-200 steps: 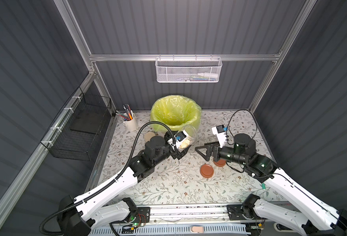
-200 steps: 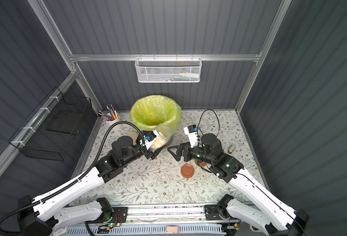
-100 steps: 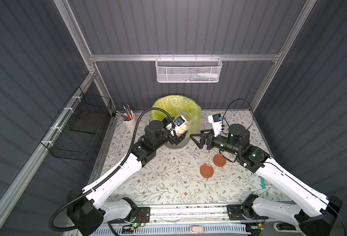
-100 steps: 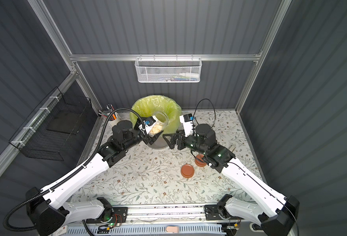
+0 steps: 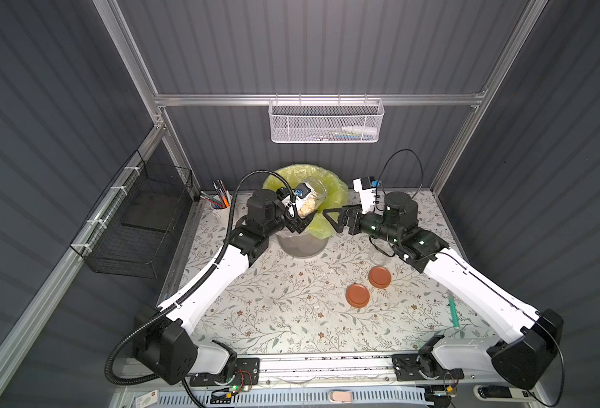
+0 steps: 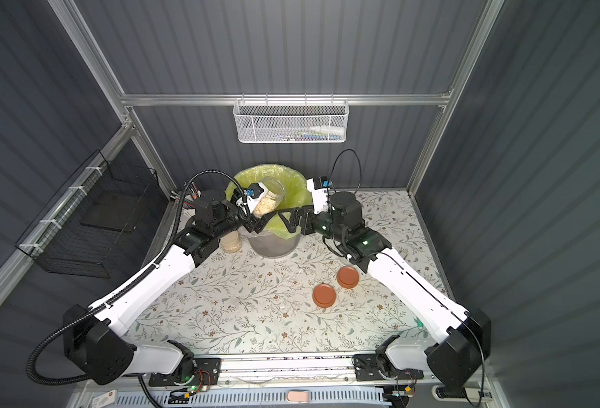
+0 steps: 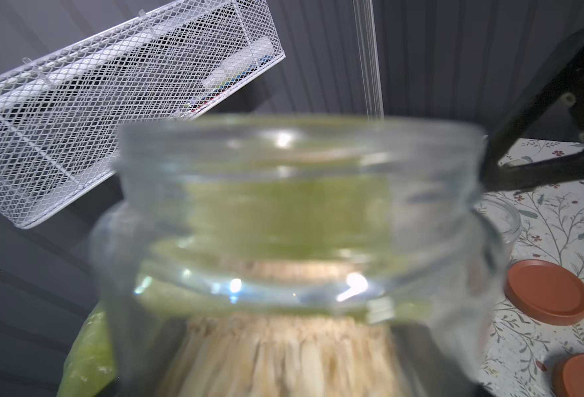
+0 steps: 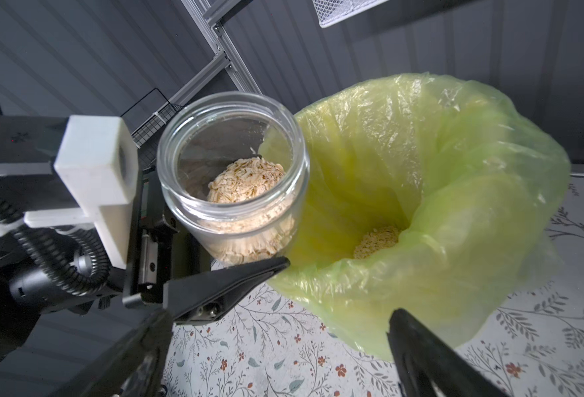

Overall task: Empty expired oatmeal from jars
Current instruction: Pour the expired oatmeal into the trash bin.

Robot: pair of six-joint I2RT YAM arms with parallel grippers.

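Observation:
My left gripper (image 5: pixel 303 213) (image 6: pixel 259 217) is shut on an open clear jar (image 5: pixel 310 197) (image 6: pixel 270 197) (image 8: pixel 232 165) (image 7: pixel 300 213), held tilted over the near rim of the bin with the yellow-green bag (image 5: pixel 332 192) (image 8: pixel 421 172). Oatmeal (image 8: pixel 247 182) lies slumped in the jar's lower part. More oatmeal (image 8: pixel 376 240) sits deep in the bag. My right gripper (image 5: pixel 330 220) (image 6: pixel 286 220) (image 8: pixel 282 312) stands open and holds nothing, just right of the jar, against the bag's front. An empty jar (image 5: pixel 379 256) stands under the right arm. Another jar with oatmeal (image 6: pixel 229 242) stands under the left arm.
Two terracotta lids (image 5: pixel 357 296) (image 5: pixel 379 277) lie on the floral table right of centre. A white pen cup (image 5: pixel 220 208) stands at the back left, and a green pen (image 5: pixel 453 312) lies at the right. A black wire basket (image 5: pixel 139 219) hangs on the left wall.
My left gripper has carried the jar back to the bin's rim. My right gripper has moved back and left toward the bin, still open.

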